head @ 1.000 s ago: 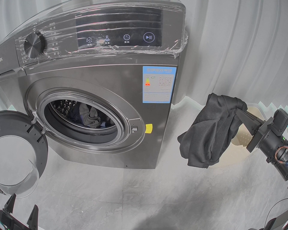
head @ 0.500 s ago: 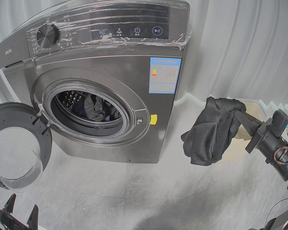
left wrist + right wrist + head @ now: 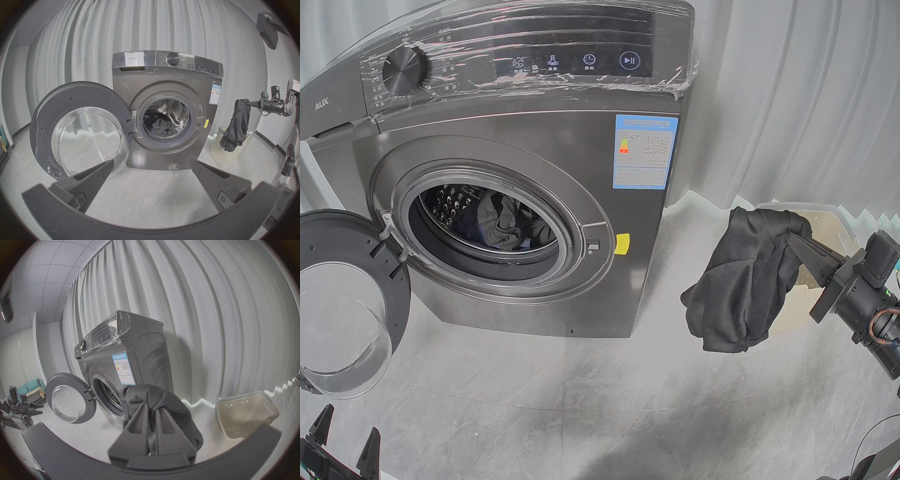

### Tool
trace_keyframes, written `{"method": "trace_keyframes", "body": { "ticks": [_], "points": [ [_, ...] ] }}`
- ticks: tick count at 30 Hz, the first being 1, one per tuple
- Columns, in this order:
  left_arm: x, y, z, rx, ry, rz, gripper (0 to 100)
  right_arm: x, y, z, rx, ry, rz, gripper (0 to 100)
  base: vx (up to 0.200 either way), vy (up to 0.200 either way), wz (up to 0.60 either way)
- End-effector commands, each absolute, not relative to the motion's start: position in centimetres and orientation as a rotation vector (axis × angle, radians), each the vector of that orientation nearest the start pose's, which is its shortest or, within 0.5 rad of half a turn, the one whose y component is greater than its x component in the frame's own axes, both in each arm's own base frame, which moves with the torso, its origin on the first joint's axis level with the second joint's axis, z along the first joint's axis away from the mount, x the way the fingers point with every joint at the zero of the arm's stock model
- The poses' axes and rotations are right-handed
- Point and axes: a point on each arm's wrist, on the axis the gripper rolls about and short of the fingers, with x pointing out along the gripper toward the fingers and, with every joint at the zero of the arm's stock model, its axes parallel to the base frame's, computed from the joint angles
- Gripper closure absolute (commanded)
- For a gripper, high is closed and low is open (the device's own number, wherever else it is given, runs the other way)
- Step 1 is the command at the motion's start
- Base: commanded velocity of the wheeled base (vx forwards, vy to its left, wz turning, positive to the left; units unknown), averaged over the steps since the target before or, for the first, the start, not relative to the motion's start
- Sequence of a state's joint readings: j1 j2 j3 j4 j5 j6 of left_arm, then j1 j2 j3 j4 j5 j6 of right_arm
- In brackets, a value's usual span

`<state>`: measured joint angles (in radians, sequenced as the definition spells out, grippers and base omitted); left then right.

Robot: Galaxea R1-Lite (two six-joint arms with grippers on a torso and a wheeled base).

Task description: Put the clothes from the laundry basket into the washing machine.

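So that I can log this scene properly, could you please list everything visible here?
washing machine: one, grey, centre
door: one, dark grey with clear window, swung open left of the machine's opening
clothes: dark pile, count unclear, inside the machine
laundry basket: one, beige, on the floor right of the machine
garment: one, black, hanging from the right gripper beside the basket
curtain: one, white, behind the machine
left gripper: one, black, low, fingers open
right gripper: one, black, fingers shut on the garment

White curtain point(image 3: 787, 94), grey tiled floor point(image 3: 612, 406), perhaps a teal sofa point(image 3: 30, 385).
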<state>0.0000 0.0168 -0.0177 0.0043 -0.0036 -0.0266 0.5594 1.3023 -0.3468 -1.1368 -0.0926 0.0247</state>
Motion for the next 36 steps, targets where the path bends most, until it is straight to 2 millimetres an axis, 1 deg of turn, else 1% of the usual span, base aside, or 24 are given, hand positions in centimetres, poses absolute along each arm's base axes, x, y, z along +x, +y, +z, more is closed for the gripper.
{"method": "trace_keyframes", "body": {
  "ticks": [1, 8, 17, 23, 32, 36],
  "points": [
    [-2.29, -0.01, 7.56, -0.026, 0.002, -0.003, 0, 15.72, 9.61, 20.8, 0.082, -0.164, 0.469, 100, 0.0, 0.2, 0.0],
    [-2.29, -0.01, 7.56, -0.026, 0.002, -0.005, 0, 15.64, 9.72, 20.76, 0.082, -0.163, 0.476, 100, 0.0, 0.2, 0.0],
    [-2.29, -0.01, 7.54, -0.025, 0.003, -0.005, 0, 15.55, 9.77, 20.51, 0.081, -0.153, 0.481, 100, 0.0, 0.0, 0.0],
    [-2.29, -0.01, 7.54, -0.025, 0.003, -0.005, 0, 15.59, 9.79, 20.52, 0.081, -0.153, 0.481, 100, -0.2, 0.0, 0.0],
    [-2.29, -0.01, 7.56, -0.026, 0.002, -0.005, 0, 15.61, 9.8, 20.45, 0.08, -0.15, 0.481, 100, 0.0, 0.0, 0.0],
    [-2.29, -0.01, 7.54, -0.026, 0.003, -0.005, 0, 15.61, 9.8, 20.45, 0.08, -0.15, 0.481, 100, 0.0, 0.2, 0.0]
  ]
}}
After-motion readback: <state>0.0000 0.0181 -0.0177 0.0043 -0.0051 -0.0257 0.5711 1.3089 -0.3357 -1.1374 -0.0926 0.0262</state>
